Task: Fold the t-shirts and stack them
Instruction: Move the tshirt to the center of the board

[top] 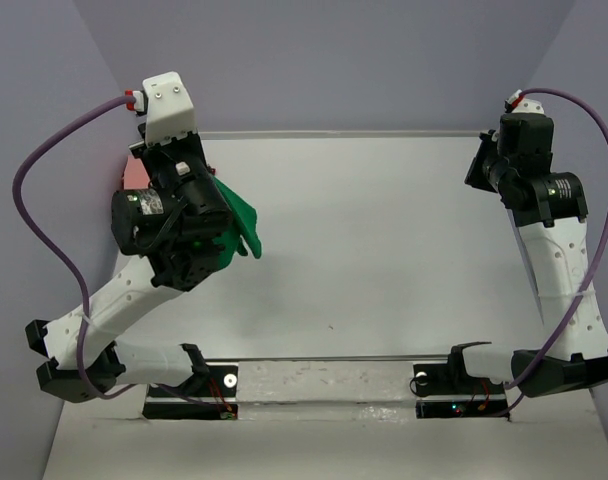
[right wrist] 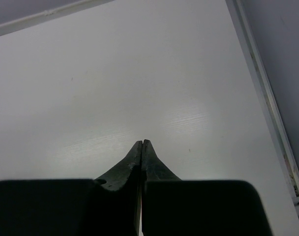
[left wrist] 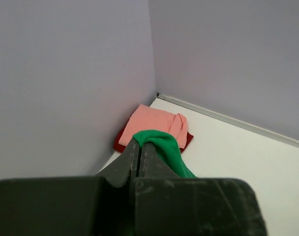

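Observation:
My left gripper (left wrist: 140, 142) is shut on the bright green t-shirt (left wrist: 168, 151) and holds it off the table; the cloth hangs down to the right of the fingers. In the top view the green shirt (top: 242, 222) shows beside the left wrist. The salmon pink t-shirt (left wrist: 154, 122) lies folded on the dark red t-shirt (left wrist: 121, 141) in the far left corner, just beyond the held green one. In the top view only a pink edge (top: 134, 172) shows behind the arm. My right gripper (right wrist: 141, 142) is shut and empty above bare table at the far right.
Purple walls (left wrist: 66, 73) close in the table on the left and at the back. A raised rail (right wrist: 262, 88) runs along the table's right edge. The arm bases and their mounting plate (top: 324, 380) sit at the near edge.

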Controlling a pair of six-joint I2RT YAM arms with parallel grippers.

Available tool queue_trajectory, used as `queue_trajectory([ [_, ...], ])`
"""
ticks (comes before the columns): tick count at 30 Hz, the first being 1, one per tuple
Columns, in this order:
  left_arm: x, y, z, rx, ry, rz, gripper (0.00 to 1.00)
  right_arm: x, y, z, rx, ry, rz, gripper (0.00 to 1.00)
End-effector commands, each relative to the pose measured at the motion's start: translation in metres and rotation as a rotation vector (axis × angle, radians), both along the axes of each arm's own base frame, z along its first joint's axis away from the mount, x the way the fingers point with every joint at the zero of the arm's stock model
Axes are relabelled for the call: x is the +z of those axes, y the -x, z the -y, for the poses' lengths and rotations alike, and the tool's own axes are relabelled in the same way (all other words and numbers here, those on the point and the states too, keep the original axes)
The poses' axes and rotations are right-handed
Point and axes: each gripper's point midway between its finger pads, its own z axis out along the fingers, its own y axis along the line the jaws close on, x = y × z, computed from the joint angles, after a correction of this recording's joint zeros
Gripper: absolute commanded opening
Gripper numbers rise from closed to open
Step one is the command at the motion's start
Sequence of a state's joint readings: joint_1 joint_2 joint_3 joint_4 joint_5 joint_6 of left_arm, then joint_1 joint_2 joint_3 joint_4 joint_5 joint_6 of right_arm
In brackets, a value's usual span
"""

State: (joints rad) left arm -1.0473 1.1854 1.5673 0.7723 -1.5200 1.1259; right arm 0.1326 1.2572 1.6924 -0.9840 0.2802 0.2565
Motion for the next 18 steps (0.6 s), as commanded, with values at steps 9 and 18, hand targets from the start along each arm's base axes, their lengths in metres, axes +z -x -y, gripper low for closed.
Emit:
queue_trajectory([
  [9, -0.023, 0.022, -0.021, 0.076, 0.129, -0.096, 0.0, 0.021, 0.006, -0.002, 0.021, -0.001, 0.061, 0.0],
  [18, -0.056, 0.003, 0.013, 0.082, -0.008, -0.168, 0.0, 0.024, 0.008, -0.004, 0.029, -0.007, 0.072, 0.0],
])
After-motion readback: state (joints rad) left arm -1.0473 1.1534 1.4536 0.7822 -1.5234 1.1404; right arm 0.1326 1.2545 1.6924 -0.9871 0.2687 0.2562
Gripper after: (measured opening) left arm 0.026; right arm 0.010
